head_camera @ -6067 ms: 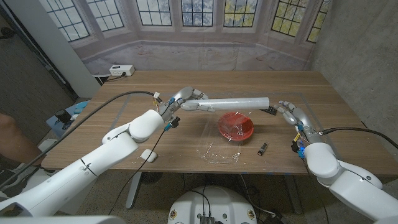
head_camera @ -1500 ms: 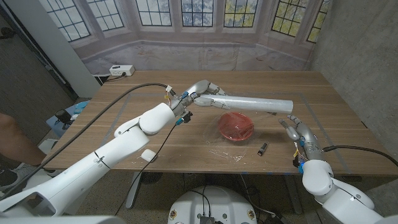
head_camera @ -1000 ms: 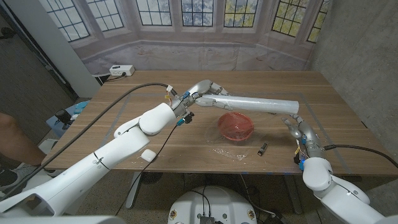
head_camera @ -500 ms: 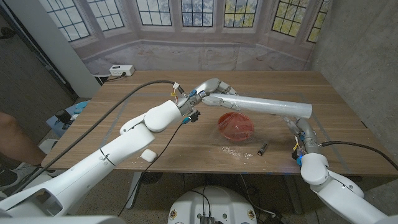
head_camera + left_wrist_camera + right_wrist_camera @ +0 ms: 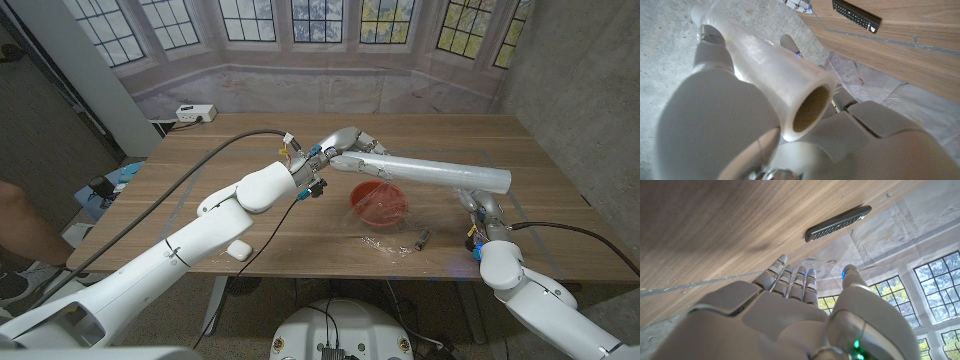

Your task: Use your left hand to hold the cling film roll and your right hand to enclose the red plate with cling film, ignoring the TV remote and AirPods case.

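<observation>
My left hand [image 5: 345,143] grips the near end of the cling film roll [image 5: 430,172], which runs from the upper middle of the head view out to the right, above the red plate [image 5: 379,201] at frame centre. The roll looks light and stiff, a hollow tube (its open end shows in the left wrist view [image 5: 810,107]), so an end grip suits it; the film itself is thin, clingy and easily crumpled, best taken at its free edge. My right hand [image 5: 481,208] sits under the roll's far end, fingers apart and holding nothing in its wrist view [image 5: 790,280]. Against six seconds ago, the roll has swung further right and tilted, and the loose film [image 5: 385,245] below the plate has shrunk to a crumpled scrap.
</observation>
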